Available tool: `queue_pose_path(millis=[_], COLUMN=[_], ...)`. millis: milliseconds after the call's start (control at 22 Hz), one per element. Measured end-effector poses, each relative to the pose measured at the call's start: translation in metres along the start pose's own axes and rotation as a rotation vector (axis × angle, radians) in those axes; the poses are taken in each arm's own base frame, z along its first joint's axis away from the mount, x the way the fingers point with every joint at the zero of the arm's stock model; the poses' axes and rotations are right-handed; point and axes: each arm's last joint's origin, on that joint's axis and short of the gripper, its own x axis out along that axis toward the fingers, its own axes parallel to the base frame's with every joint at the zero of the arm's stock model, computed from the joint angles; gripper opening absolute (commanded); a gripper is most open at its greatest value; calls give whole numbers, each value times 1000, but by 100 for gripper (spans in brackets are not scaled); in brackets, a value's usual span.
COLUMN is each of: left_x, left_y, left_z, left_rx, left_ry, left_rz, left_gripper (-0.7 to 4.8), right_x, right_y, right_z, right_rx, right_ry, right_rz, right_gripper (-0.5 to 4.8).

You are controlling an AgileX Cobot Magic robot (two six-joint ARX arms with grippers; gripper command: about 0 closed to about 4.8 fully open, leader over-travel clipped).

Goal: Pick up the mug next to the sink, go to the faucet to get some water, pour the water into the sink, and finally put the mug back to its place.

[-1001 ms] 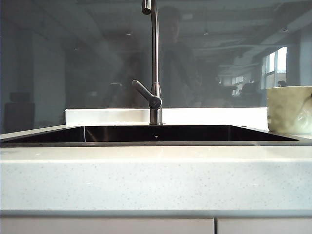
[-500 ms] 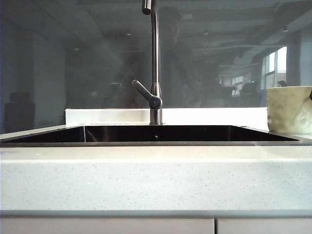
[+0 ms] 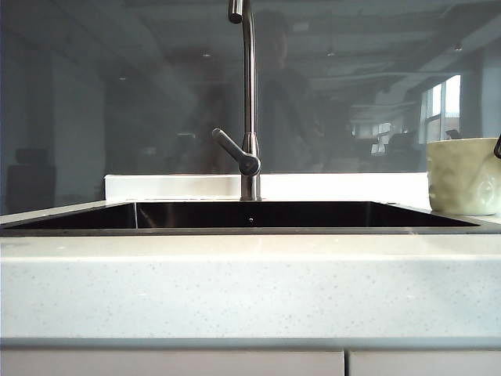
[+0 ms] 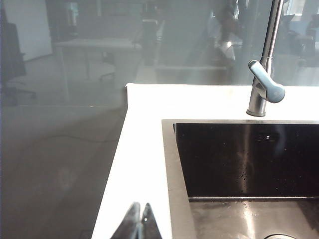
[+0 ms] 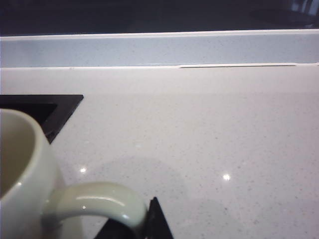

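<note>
Right wrist view shows the right gripper (image 5: 137, 226), fingers closing round the loop handle (image 5: 99, 201) of the mug (image 5: 22, 174); whether they grip yet, I cannot tell. That mug looks hard, smooth and breakable, so the handle at its 3 o'clock side is the best hold. Left gripper (image 4: 138, 222) rests by the sink (image 4: 169, 164), fingers shut and empty.

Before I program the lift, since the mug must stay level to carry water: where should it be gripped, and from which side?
Grip the loop handle, coming from the side away from the sink. The mug stands upright on the counter at the sink's right with that handle turned outward, toward the right gripper, whose jaws already sit at the loop. The left gripper is shut over the counter left of the sink.
</note>
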Motion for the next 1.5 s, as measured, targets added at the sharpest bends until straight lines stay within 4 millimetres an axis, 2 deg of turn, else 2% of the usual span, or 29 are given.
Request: queue_pose_path(millis=[273, 409, 637, 819, 955, 1001, 1137, 1183, 1319, 1364, 1410, 1455, 1501], left_x=[0, 0, 0, 3, 12, 18, 40, 59, 127, 166, 185, 216, 233], left_y=[0, 0, 0, 0, 0, 1, 2, 3, 3, 4, 4, 4, 4], left_z=[0, 0, 0, -1, -3, -6, -10, -5, -1, -6, -10, -16, -18], left_rx=[0, -3, -21, -31, -52, -65, -74, -76, -85, -89, -92, -113, -132], left_ry=[0, 0, 1, 13, 50, 71, 109, 116, 133, 129, 124, 114, 106], left_rz=[0, 0, -8, -22, -20, -19, -19, -47, -187, -264, -308, -391, -437], left_gripper=[-6, -6, -6, -6, -6, -6, -6, -6, -5, -5, 0, 12, 74], right_x=[0, 0, 3, 6, 11, 14, 26, 31, 41, 44, 45, 46, 46], right_y=[0, 0, 3, 16, 40, 54, 95, 114, 152, 164, 168, 175, 178], right_z=[0, 3, 24, 49, 69, 75, 94, 105, 132, 140, 144, 148, 152], right_rx=[46, 70, 180, 208, 229, 245, 274, 284, 253, 222, 213, 206, 203], right_ry=[1, -43, -137, -208, -249, -243, -198, -158, -58, -43, -44, -47, -52], right_rz=[0, 3, 112, 196, 296, 347, 475, 505, 491, 488, 490, 497, 502], right_gripper=[39, -5, -5, -5, -5, -5, -5, -5, -5, -5, -5, -5, -5])
